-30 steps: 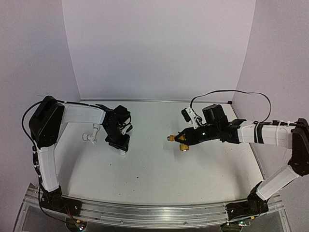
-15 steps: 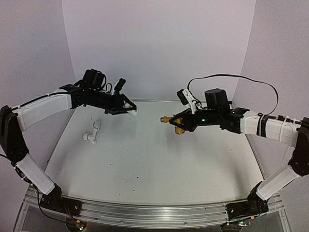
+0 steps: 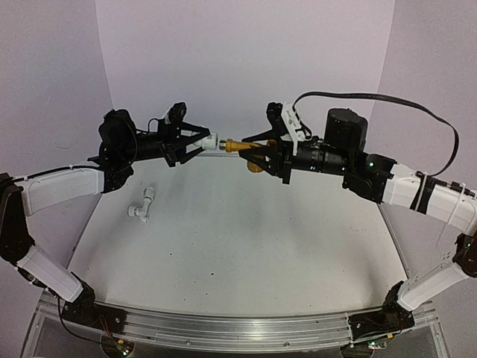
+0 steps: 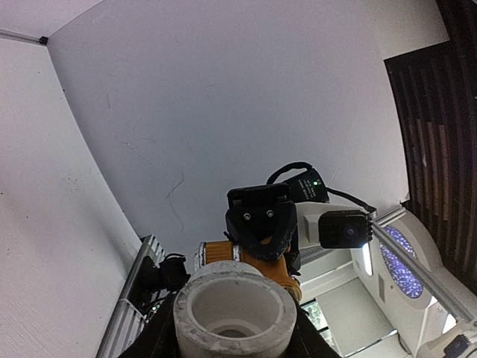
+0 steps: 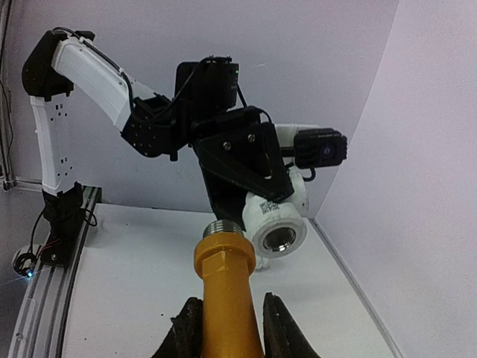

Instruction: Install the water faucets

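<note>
From above, the left gripper (image 3: 198, 141) is clamped on a white fitting (image 3: 209, 140) and the right gripper (image 3: 258, 151) on the yellow-gold faucet (image 3: 237, 146). Their ends nearly meet over the worktop's far edge. The white faucet (image 3: 141, 204) lies by the left edge.

The left wrist shows the fitting's near end open towards the camera.

On the right wrist, the threaded end (image 5: 220, 228) sits left of the socket, so it should be centred and squared before turning.
</note>
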Robot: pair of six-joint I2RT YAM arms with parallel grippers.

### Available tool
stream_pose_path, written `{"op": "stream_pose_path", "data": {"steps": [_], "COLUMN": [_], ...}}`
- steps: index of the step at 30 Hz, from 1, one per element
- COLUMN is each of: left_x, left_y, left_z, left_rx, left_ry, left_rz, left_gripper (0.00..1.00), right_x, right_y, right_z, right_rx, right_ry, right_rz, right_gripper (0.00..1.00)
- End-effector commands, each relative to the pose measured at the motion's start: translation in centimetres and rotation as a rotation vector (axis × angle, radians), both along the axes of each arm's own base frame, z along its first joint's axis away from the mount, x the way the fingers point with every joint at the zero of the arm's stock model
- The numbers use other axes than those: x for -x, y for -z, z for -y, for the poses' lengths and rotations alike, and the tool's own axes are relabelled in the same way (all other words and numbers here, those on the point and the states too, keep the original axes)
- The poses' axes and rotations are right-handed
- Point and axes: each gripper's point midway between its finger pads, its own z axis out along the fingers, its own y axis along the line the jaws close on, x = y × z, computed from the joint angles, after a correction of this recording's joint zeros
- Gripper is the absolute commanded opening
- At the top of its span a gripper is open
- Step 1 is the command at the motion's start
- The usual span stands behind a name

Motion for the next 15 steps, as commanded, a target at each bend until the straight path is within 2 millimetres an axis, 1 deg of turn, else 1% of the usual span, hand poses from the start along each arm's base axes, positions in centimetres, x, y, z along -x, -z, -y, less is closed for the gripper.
{"op": "stream_pose_path", "data": {"steps": [1, 11, 15], "left_x": [1.9, 3.4, 4.1], "left_y": [-3.6, -3.9, -3.9], "left_z": [-1.0, -1.3, -1.1], "left_rx": [0.106, 0.104, 0.1], "left_ry": [0.044, 0.075, 0.103], "left_rz": [0.065, 0.101, 0.128], "left_gripper": [0.0, 0.0, 0.0], "right_x": [-1.1, -2.1, -1.9], "right_y": [-3.9, -3.6, -3.4], "right_z": [-0.8, -1.7, -2.0], "right_rx": [-0.075, -0.075, -0.075], "right_ry": [0.024, 0.031, 0.013], "right_rz": [0.132, 0.115, 0.105], "right_gripper": [0.0, 0.0, 0.0]}}
